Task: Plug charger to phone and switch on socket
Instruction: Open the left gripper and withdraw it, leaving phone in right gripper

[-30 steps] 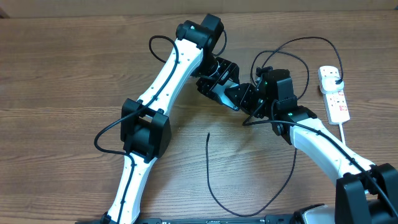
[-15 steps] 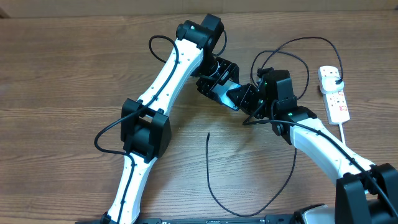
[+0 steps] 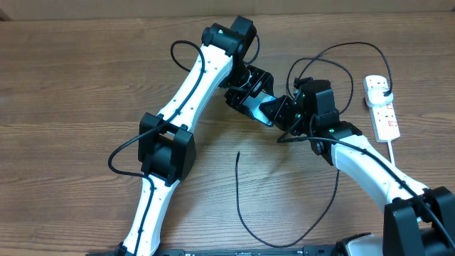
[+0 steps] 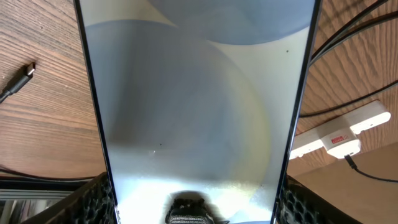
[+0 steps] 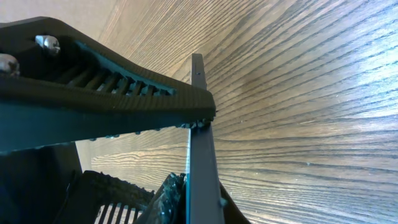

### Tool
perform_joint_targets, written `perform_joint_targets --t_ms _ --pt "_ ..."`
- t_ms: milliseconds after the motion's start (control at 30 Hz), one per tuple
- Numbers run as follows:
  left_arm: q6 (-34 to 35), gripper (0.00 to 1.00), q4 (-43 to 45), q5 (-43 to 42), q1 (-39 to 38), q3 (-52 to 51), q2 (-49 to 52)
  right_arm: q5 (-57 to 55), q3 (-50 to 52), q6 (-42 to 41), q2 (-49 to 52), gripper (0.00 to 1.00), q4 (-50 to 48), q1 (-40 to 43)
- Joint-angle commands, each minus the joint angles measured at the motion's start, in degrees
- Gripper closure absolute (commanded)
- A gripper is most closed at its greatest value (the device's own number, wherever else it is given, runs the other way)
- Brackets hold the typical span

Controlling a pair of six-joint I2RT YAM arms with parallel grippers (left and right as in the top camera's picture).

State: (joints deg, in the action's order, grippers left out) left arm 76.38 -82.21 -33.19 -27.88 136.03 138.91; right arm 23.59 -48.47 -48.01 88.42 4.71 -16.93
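Observation:
The phone (image 3: 256,114) is held above the table between both arms. In the left wrist view its pale lit screen (image 4: 199,93) fills the frame, and my left gripper (image 4: 198,202) is shut on its two long edges. My right gripper (image 5: 202,202) is shut on the phone's edge-on body (image 5: 200,124), one finger on each face. The charger's connector tip (image 3: 238,153) lies free on the wood, also seen in the left wrist view (image 4: 28,70). Its thin black cable loops toward the front of the table. The socket (image 3: 384,107) lies at the far right.
The white socket strip (image 4: 339,130) has a white charger plug (image 3: 384,87) in its far end and a white lead trailing toward the front. The charger's black cable arcs above the right wrist (image 3: 341,50). Bare wooden tabletop (image 3: 71,85) spreads out on the left.
In the overhead view both arms and the phone keep their places. The right jaws have drawn closer together onto the phone.

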Motion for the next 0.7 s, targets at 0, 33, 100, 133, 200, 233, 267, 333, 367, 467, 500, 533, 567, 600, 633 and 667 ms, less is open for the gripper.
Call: perform_joint_targets --t_ms 0,33,100,133,200,233,267,333,367,467,500,533,567,600,633,667 --pt "1.01 0.96 0.02 -0.04 -0.39 1.66 0.04 -1.09 -1.42 -0.04 0.35 0.89 0.15 -0.17" --pt "0.98 0.96 0.02 -0.07 -0.39 1.66 0.07 -1.09 -1.42 -0.04 0.35 0.90 0.15 -0.17" --pt "0.98 0.96 0.02 -0.04 -0.39 1.66 0.04 -1.09 -1.42 -0.04 0.35 0.90 0.15 -0.17" --pt "0.98 0.96 0.02 -0.04 -0.39 1.66 0.04 -1.09 -1.42 -0.04 0.33 0.91 0.15 -0.17" --pt "0.98 0.96 0.02 -0.04 -0.39 1.66 0.07 -1.07 -1.42 -0.04 0.35 0.91 0.15 -0.17" --pt "0.98 0.96 0.02 -0.04 -0.39 1.66 0.07 -1.07 -1.42 -0.04 0.33 0.91 0.15 -0.17" --pt "0.98 0.96 0.02 -0.04 -0.39 1.66 0.07 -1.07 -1.42 -0.04 0.35 0.91 0.17 -0.17" --pt "0.98 0.96 0.00 -0.02 -0.39 1.66 0.07 -1.07 -1.42 -0.04 0.35 0.91 0.15 -0.17" --pt "0.98 0.96 0.00 -0.02 -0.39 1.66 0.07 -1.07 -1.42 -0.04 0.35 0.91 0.17 -0.17" --pt "0.98 0.96 0.00 -0.02 -0.39 1.66 0.07 -1.07 -1.42 -0.02 0.35 0.91 0.31 -0.17" --pt "0.96 0.94 0.00 -0.02 -0.39 1.66 0.07 -1.07 -1.42 -0.02 0.33 0.92 0.37 -0.17" --pt "0.96 0.88 0.00 -0.02 -0.39 1.66 0.04 -1.07 -1.42 -0.02 0.35 0.93 0.39 -0.17" --pt "0.94 0.81 -0.02 0.02 -0.39 1.66 0.07 -1.07 -1.42 -0.02 0.35 0.94 0.39 -0.17" --pt "0.87 0.70 -0.02 0.20 -0.39 1.66 0.07 -1.07 -1.42 -0.02 0.33 0.94 0.39 -0.17" --pt "0.72 0.59 -0.02 0.33 -0.39 1.66 0.07 -1.07 -1.42 -0.02 0.33 0.94 0.39 -0.17" --pt "0.72 0.51 -0.07 0.37 -0.39 1.66 0.04 -1.07 -1.42 -0.02 0.33 0.95 0.39 -0.17"
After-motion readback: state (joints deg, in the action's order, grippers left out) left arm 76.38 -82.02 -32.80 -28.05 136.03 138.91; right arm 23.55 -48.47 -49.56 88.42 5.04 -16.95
